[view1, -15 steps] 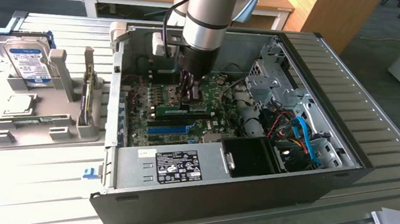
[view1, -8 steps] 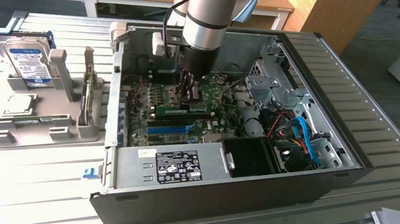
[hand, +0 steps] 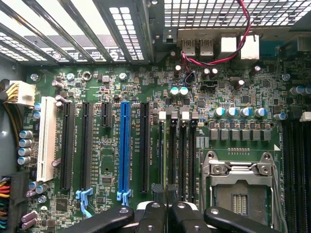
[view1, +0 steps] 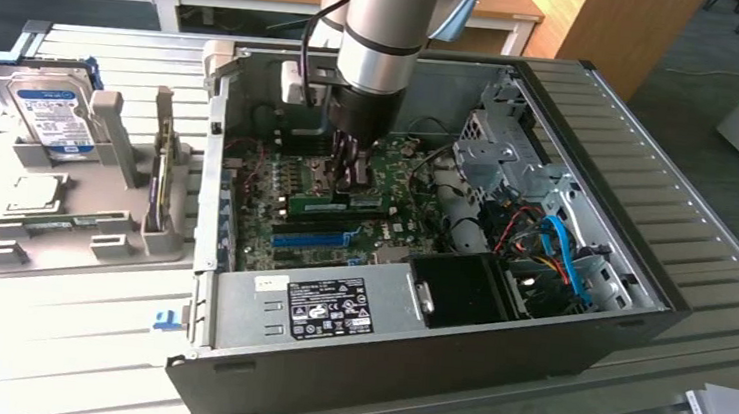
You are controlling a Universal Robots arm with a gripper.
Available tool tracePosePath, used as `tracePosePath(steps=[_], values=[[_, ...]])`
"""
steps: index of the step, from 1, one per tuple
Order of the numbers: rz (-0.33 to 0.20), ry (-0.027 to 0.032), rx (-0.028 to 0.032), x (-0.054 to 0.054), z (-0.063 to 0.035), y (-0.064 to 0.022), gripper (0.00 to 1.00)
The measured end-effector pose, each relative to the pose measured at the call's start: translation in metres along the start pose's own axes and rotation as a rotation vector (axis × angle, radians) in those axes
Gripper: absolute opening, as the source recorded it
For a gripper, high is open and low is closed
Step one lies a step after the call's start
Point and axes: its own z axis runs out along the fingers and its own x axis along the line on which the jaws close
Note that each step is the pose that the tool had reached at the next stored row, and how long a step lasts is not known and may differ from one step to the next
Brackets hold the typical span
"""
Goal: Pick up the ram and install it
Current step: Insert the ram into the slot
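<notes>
**Inside the open case (view1: 372,340), gripper (view1: 352,181) clamped on the ram (view1: 337,203)**

From the exterior view, the arm (view1: 380,57) reaches straight down into the case. The gripper's dark fingers are pinched on the top edge of the ram, a green stick standing on edge just beside the blue slot (view1: 313,239), on the side toward the arm.

From the wrist view, the black fingers (hand: 153,218) nearly meet, with a thin gap between them. They sit over the black memory slots (hand: 177,150), which lie between the blue slot (hand: 125,145) and the silver processor socket (hand: 238,187).
</notes>
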Motion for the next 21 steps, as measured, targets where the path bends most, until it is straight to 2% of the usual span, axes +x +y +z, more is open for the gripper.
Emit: tracePosePath(steps=[17, 20, 21], values=[[0.0, 0.0, 0.0, -0.0001, 0.0012, -0.0001, 0.12], [0.0, -0.0002, 0.0, -0.0001, 0.0012, -0.0001, 0.13], [0.0, -0.0001, 0.0, -0.0001, 0.0012, -0.0001, 0.19]])
